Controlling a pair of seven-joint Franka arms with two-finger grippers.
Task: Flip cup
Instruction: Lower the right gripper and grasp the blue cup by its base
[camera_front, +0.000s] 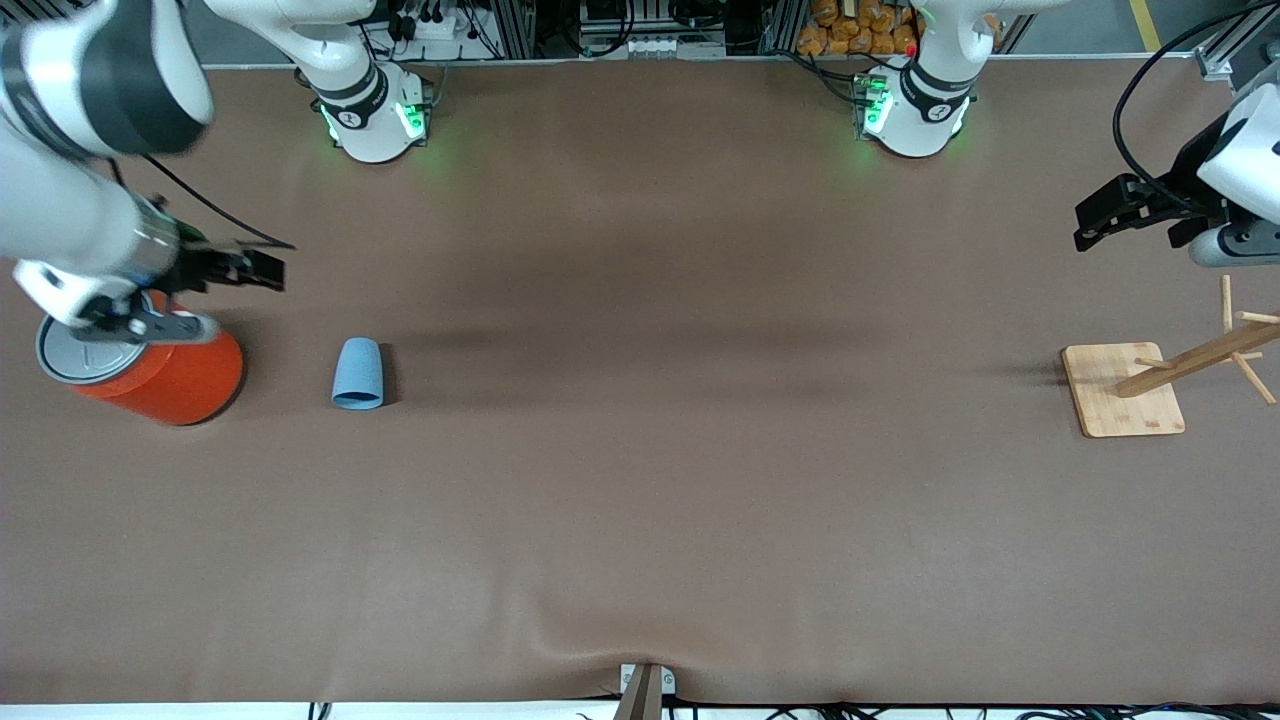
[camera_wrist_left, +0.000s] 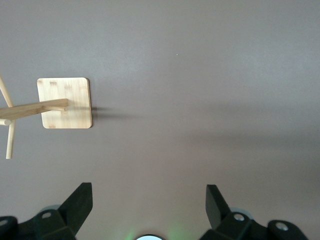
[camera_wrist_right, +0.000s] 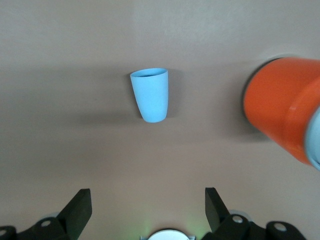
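The light-blue cup (camera_front: 357, 373) lies on its side on the brown table cover (camera_front: 640, 480), toward the right arm's end of the table, with its wider rim turned toward the front camera and its rounded, narrower base pointing toward the robots' bases. In the right wrist view the cup (camera_wrist_right: 150, 94) shows the same tapered shape, with a thin dark line of the inside visible at the rim. Just beside it, closer still to the right arm's end of the table, stands an orange cylindrical can (camera_front: 150, 368) with a grey lid, upright and apart from the cup. The right gripper (camera_front: 255, 268) hangs in the air over the table just beside the can, near its top edge, with its two black fingers (camera_wrist_right: 80, 207) spread wide and nothing between them; the cup sits clear of them. The left gripper (camera_front: 1105, 215) is up in the air at the left arm's end of the table, over bare cover near a wooden rack, and that arm waits. Its fingers (camera_wrist_left: 80, 202) also stand well apart and hold nothing. The wooden mug rack (camera_front: 1190, 365) has a square bamboo base (camera_wrist_left: 65, 102) flat on the cover and a post with pegs; from the front it looks to lean outward, though that may be the camera angle.
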